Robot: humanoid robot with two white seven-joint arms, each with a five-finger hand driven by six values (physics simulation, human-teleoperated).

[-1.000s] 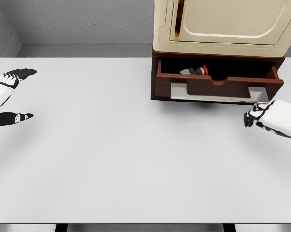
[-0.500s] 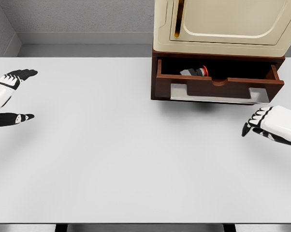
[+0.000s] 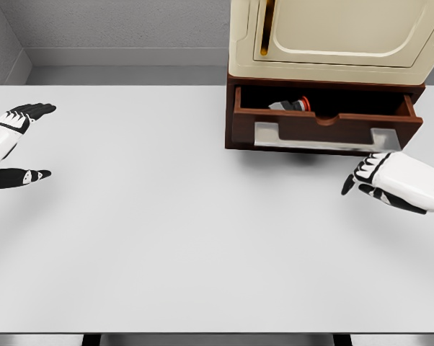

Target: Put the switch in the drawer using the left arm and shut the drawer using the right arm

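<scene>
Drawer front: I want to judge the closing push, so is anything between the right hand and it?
Nothing visible. The right hand hovers over bare table just below and right of the drawer, which is open with the switch inside. The left hand rests far left.

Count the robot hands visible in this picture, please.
2. The left hand is at the table's left edge; the right hand is below the open drawer.

Both hands empty (fingers spread), apart.
</scene>
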